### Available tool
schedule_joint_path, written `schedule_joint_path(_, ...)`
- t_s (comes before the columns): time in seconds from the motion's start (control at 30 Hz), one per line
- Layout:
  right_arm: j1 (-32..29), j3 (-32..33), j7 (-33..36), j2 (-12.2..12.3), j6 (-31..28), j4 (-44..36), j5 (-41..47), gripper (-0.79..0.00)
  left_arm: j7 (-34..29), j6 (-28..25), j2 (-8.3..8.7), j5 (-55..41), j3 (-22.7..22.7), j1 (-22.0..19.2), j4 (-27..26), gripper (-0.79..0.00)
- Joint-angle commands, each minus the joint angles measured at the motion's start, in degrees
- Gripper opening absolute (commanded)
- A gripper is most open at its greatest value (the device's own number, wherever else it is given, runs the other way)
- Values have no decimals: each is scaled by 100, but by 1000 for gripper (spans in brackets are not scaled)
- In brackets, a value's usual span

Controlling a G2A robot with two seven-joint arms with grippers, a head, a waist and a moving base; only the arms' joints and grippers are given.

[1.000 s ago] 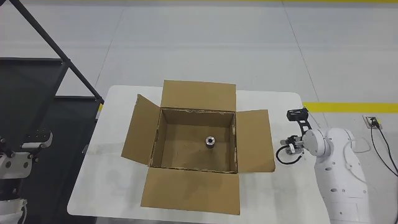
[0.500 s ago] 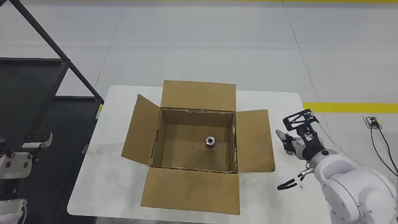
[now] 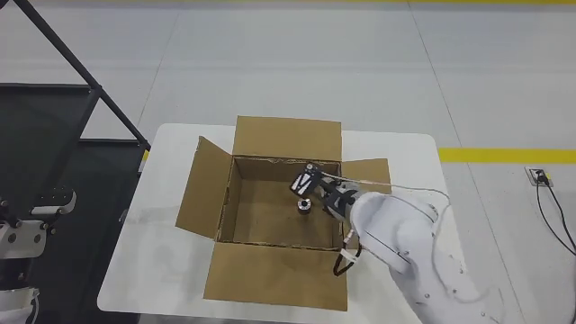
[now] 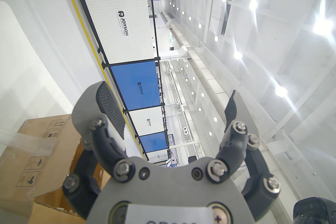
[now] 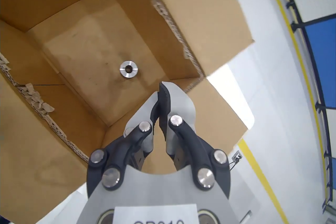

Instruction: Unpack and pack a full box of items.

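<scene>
Right tool (image 5: 162,93), tips together, hangs above the metal ring (image 5: 128,69) on the box (image 5: 86,33) floor, not touching.

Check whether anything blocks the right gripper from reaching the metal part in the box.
Nothing visible does. The right gripper, shut, hangs over the open box, flaps folded outward; the metal part lies alone on its floor.

The white table (image 3: 153,252) carries one open cardboard box (image 3: 274,274).
</scene>
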Motion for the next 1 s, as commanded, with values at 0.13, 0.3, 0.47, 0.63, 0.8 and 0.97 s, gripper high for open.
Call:
schedule_joint_path(0.13, 1190, -787, 9, -307, -171, 1939, 1119, -557, 0, 0, 0, 0, 0, 0, 0, 0)
schedule_joint_path(0.3, 1687, -1255, -137, -527, -106, 2956, 1461, -440, 0, 0, 0, 0, 0, 0, 0, 0)
schedule_joint_path(0.47, 2107, -1557, -204, -733, -276, 3920, 1948, -425, 0, 0, 0, 0, 0, 0, 0, 0)
schedule_joint_path(0.63, 2425, -1815, -466, -918, -133, 4743, 1966, -409, 0, 0, 0, 0, 0, 0, 0, 0)
schedule_joint_path(0.8, 2659, -2098, -688, -1120, 5, 5420, 1851, -326, 0, 0, 0, 0, 0, 0, 0, 0)
schedule_joint_path(0.97, 2874, -2234, -854, -1324, -268, 6065, 2137, -354, 0, 0, 0, 0, 0, 0, 0, 0)
